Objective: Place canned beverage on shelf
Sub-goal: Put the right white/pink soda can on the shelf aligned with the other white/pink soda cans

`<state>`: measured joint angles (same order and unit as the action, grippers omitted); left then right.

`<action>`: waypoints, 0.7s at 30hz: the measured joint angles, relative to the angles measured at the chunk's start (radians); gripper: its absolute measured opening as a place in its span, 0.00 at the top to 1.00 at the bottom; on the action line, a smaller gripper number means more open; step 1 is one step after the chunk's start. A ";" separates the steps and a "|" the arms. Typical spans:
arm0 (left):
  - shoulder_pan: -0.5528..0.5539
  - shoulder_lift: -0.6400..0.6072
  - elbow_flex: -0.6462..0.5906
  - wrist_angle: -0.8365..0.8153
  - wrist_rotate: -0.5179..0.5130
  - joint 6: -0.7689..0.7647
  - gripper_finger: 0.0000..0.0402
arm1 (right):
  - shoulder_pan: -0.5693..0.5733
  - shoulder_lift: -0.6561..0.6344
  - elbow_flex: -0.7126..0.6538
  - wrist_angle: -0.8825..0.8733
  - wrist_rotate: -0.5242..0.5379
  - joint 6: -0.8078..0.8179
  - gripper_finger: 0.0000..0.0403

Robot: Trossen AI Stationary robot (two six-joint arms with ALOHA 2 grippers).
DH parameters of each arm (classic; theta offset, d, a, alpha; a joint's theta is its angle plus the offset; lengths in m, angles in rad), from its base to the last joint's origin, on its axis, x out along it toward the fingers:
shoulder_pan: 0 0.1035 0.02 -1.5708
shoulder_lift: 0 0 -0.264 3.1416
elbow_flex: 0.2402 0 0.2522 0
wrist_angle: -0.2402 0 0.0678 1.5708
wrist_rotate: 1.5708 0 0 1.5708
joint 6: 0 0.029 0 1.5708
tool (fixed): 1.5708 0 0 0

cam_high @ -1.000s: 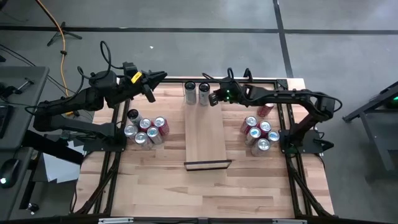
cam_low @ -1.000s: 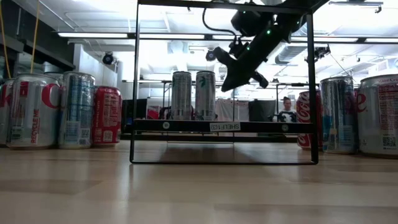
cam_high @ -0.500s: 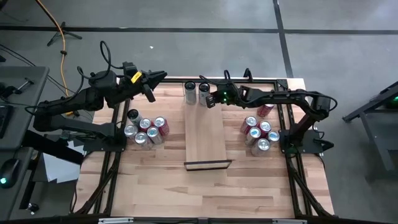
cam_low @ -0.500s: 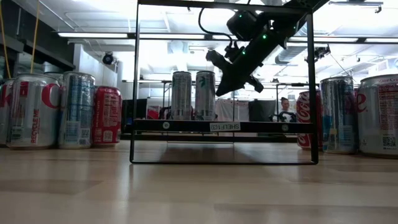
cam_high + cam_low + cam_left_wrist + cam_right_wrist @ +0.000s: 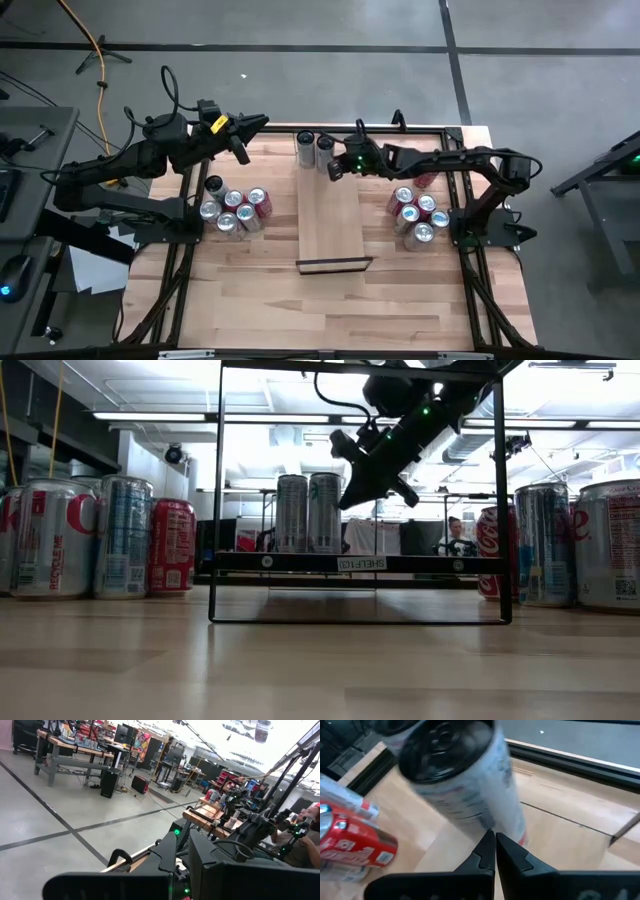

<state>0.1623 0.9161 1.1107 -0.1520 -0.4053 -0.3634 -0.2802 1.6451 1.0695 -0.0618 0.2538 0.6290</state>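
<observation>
While the shelf (image 5: pixel 332 222) runs long from its black lip to the far end beneath the right arm, two tall silver cans (image 5: pixel 315 150) stand upright there, side by side; the nearer can (image 5: pixel 470 785) sits just ahead of the right gripper (image 5: pixel 335 170), whose jaws are pressed together, tips at its wall, holding nothing; the left gripper (image 5: pixel 243 150), jaws together too, hangs well apart, so the right arm is nearer.

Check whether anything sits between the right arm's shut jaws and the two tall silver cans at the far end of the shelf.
Nothing visible does. The right gripper, jaws shut, is right up against the nearer tall silver can, which stands beside the other silver can on the shelf. The left gripper waits off to the side.
</observation>
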 joint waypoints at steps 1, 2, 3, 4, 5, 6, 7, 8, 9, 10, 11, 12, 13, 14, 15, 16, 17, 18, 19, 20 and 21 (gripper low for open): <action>0.000 0.000 0.000 0.000 0.000 0.000 1.00 | 0.006 0.000 0.000 0.001 0.000 0.002 1.00; 0.000 0.000 0.000 0.000 0.000 0.000 1.00 | 0.013 0.000 0.000 -0.001 0.000 0.004 1.00; 0.000 0.000 0.000 0.000 0.000 0.000 1.00 | 0.021 0.000 0.000 -0.004 0.000 0.013 1.00; 0.000 0.000 0.000 0.000 0.000 0.000 1.00 | 0.029 0.000 0.000 -0.007 0.000 0.024 1.00; 0.000 0.000 0.000 0.000 0.000 0.000 1.00 | 0.038 0.000 0.000 -0.007 -0.001 0.026 1.00; 0.000 0.000 0.000 0.000 0.000 0.000 1.00 | 0.046 0.000 0.000 -0.006 -0.003 0.026 1.00; 0.000 0.000 0.000 0.000 0.000 0.000 1.00 | 0.054 0.000 0.000 -0.002 -0.008 0.029 1.00; 0.000 0.000 0.000 0.000 0.000 0.000 1.00 | 0.059 0.003 0.000 0.002 -0.022 0.039 1.00; 0.000 0.000 0.000 0.000 0.000 0.000 1.00 | 0.062 0.012 0.000 0.014 -0.033 0.049 1.00; 0.000 0.000 0.000 0.000 0.000 0.000 1.00 | 0.063 0.021 0.000 0.015 -0.058 0.054 1.00; 0.000 0.000 0.000 0.000 0.000 0.000 1.00 | 0.063 0.033 -0.001 0.014 -0.067 0.062 1.00; 0.000 0.000 0.000 0.000 0.000 0.000 1.00 | 0.060 0.051 -0.001 0.035 -0.069 0.074 1.00; 0.000 0.000 0.000 0.000 -0.001 0.000 1.00 | 0.055 0.070 -0.001 0.052 -0.073 0.083 1.00; 0.000 0.000 0.000 0.000 0.000 0.000 1.00 | 0.050 0.087 -0.001 0.059 -0.075 0.088 1.00; 0.000 0.000 0.000 0.000 0.000 0.000 1.00 | 0.045 0.104 -0.001 0.076 -0.083 0.091 1.00; 0.001 0.000 0.000 0.000 -0.001 0.000 1.00 | 0.041 0.119 -0.001 0.089 -0.092 0.103 1.00; 0.001 0.000 0.000 0.000 0.000 0.000 1.00 | 0.037 0.129 -0.001 0.095 -0.093 0.118 1.00; 0.001 0.000 0.000 0.000 0.000 0.000 1.00 | 0.035 0.136 -0.001 0.097 -0.098 0.123 1.00; 0.001 0.000 0.000 0.000 -0.001 0.000 1.00 | 0.034 0.142 -0.001 0.103 -0.097 0.123 1.00; 0.001 0.000 0.000 0.000 0.000 0.000 1.00 | 0.031 0.144 -0.001 0.106 -0.097 0.121 1.00; 0.001 0.000 0.000 0.000 -0.001 0.000 1.00 | 0.031 0.145 -0.001 0.103 -0.093 0.112 1.00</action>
<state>0.1631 0.9161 1.1107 -0.1520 -0.4061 -0.3633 -0.2489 1.7897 1.0683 0.0416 0.1611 0.7407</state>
